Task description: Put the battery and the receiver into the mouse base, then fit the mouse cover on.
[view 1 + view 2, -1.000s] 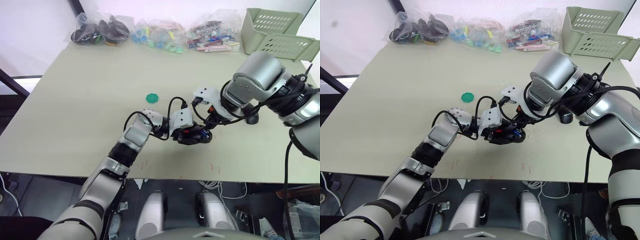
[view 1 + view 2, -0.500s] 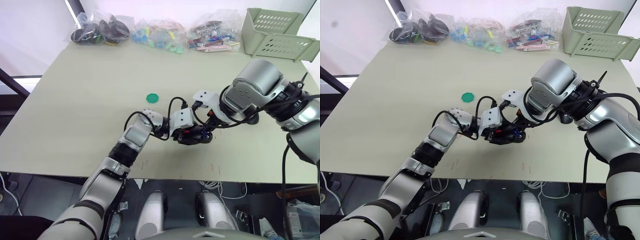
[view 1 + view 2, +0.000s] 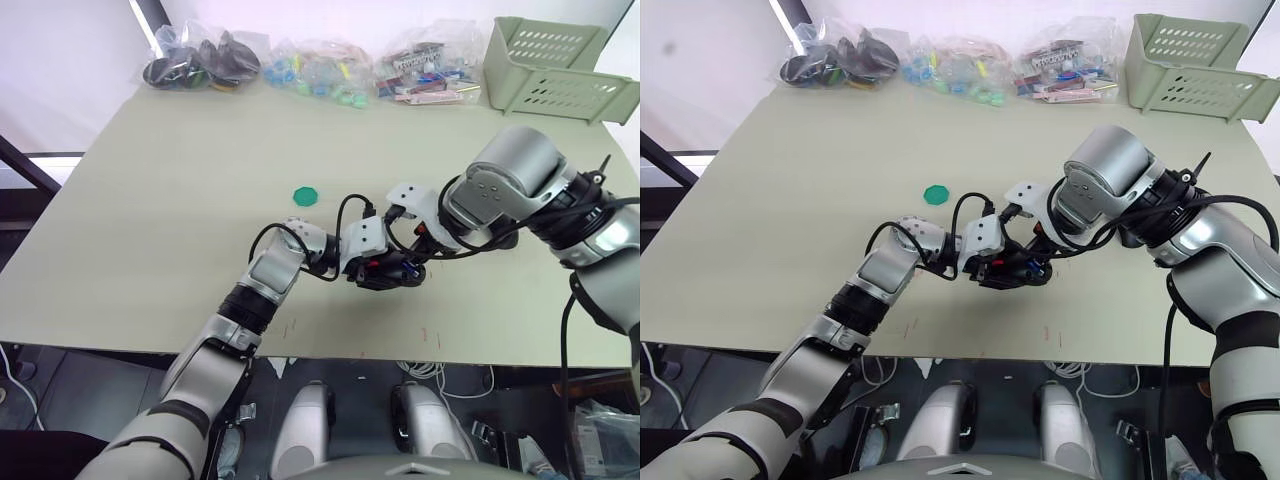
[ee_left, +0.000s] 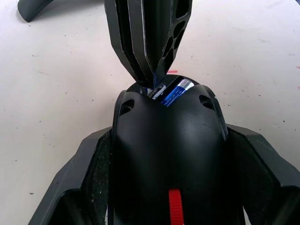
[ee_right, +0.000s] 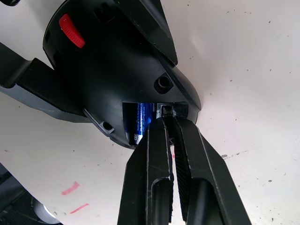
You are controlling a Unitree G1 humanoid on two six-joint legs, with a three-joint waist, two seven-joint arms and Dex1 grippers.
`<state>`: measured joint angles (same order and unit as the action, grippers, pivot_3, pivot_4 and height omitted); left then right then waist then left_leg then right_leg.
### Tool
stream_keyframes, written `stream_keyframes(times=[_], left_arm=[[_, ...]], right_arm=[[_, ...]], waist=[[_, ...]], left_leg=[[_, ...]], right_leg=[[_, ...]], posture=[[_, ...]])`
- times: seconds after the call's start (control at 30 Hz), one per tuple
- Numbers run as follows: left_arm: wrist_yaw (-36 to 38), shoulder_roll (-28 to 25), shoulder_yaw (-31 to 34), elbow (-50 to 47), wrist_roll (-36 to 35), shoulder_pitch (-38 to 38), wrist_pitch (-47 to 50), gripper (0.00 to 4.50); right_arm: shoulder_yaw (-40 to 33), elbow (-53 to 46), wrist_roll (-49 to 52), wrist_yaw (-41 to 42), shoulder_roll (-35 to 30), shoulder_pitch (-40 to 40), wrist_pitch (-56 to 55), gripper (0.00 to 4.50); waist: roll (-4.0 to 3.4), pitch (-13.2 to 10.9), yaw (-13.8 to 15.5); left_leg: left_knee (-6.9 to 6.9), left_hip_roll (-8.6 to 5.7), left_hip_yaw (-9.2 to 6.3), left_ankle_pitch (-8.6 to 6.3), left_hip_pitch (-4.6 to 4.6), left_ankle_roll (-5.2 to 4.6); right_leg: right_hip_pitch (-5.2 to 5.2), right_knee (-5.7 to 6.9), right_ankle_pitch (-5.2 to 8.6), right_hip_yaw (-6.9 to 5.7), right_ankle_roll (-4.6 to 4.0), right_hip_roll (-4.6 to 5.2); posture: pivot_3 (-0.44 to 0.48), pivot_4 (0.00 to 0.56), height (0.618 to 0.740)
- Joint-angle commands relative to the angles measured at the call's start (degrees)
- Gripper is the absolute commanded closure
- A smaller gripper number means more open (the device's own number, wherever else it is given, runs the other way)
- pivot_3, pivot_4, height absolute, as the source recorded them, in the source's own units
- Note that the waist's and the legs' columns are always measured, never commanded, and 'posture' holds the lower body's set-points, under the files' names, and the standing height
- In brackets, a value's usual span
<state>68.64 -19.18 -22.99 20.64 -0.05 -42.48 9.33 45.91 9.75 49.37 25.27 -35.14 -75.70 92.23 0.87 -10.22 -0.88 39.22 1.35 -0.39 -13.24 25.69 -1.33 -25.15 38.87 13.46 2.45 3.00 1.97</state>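
A: Starting nearest the camera, what sits at the lower centre of the head view?

B: The left hand [image 4: 168,154] is clamped on the mouse base [image 3: 385,272], one black finger on each side of the body, as the left wrist view shows. The base is held a little above the surface [image 3: 150,200], its red part [image 4: 175,208] facing up.

A: And the battery?

B: The battery [image 5: 139,118] lies in the recessed compartment at the end of the base, blue with a silver tip, in the slot beside the right hand's tips.

A: What is the right hand doing?

B: The right hand [image 5: 168,123] has its fingers pressed together, tips at the compartment rim, touching a small squarish piece [image 5: 167,110] there. Whether that is the receiver, I cannot tell.

A: Farther back?

B: A green disc [image 3: 304,194] lies left of centre, well apart from the base. Along the top edge lie clear bags of small parts [image 3: 320,70], and a pale green basket [image 3: 560,70] stands at the upper right.
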Motion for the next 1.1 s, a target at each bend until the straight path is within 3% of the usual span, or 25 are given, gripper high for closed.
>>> stream_keyframes(times=[0.03, 0.93, 1.1], left_arm=[[-0.1, 0.6, -0.1, 0.0, 0.0, -0.5, -0.6, 1.53], [-0.9, 1.6, 0.0, 0.7, 0.2, -0.4, -1.2, 1.53], [-0.9, 1.6, 0.0, 0.6, 0.3, -0.4, -1.0, 1.53]], right_arm=[[-1.6, -2.3, 0.0, -1.2, -0.6, 0.5, 0.3, 4.50], [-3.0, -2.3, 5.6, -9.4, 2.5, 2.1, 0.3, 4.50], [-3.6, -2.1, 10.5, -9.5, 2.0, 2.6, 0.3, 4.50]], waist=[[0.00, 0.0, 0.0], [0.00, 0.1, -0.1], [0.00, 0.1, -0.1]], left_leg=[[0.01, 0.00, -0.01, 0.00, 0.00, 0.00], [0.01, 0.00, -0.01, 0.00, -0.07, -0.01], [0.01, 0.01, -0.01, 0.00, -0.08, -0.01]], right_leg=[[0.00, 0.00, 0.00, 0.00, 0.00, 0.00], [0.05, 0.01, 0.00, 0.01, 0.00, -0.01], [0.06, 0.01, 0.00, 0.01, 0.00, -0.01]], posture=[[0.000, 0.150, 0.740], [0.000, 0.150, 0.740], [0.000, 0.150, 0.740]])
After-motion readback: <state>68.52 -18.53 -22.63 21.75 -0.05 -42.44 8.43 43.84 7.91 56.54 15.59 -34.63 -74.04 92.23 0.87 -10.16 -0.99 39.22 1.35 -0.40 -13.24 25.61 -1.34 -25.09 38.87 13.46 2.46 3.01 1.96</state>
